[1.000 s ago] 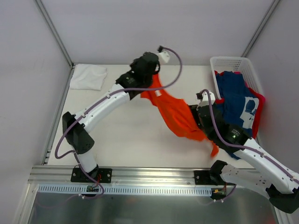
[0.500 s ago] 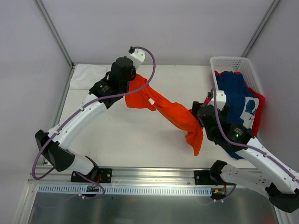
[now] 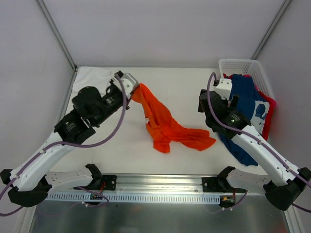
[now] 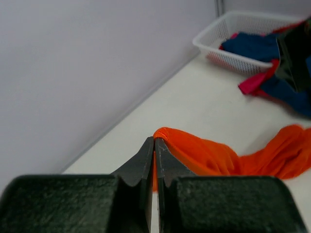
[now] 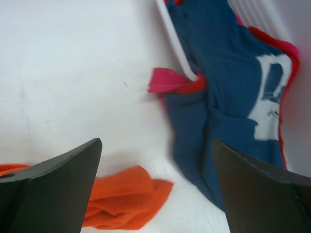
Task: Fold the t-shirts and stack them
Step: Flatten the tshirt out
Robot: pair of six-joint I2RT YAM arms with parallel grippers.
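Note:
A bright orange t-shirt [image 3: 165, 126] lies crumpled across the middle of the table, one end lifted. My left gripper [image 3: 132, 87] is shut on that raised end; the left wrist view shows the cloth [image 4: 218, 155] pinched between the closed jaws [image 4: 154, 141]. My right gripper [image 3: 208, 104] hovers open and empty beside the basket, clear of the shirt's other end [image 5: 126, 196]. A navy t-shirt with white print [image 3: 248, 104] hangs out of the basket over a pink-red one [image 3: 269, 109]. A white t-shirt [image 3: 90, 75] lies folded at the back left corner.
The white lattice basket [image 3: 243, 63] stands at the back right against the wall. Navy cloth [image 5: 223, 73] and a pink-red sleeve [image 5: 167, 80] spill over its rim [image 5: 175, 43] onto the table. Walls close the left, back and right sides.
My left arm has swung left and towards the front, dragging the orange t-shirt. The shirt's right end has come off the right arm and dropped onto the table. The right gripper has drawn back towards the basket.

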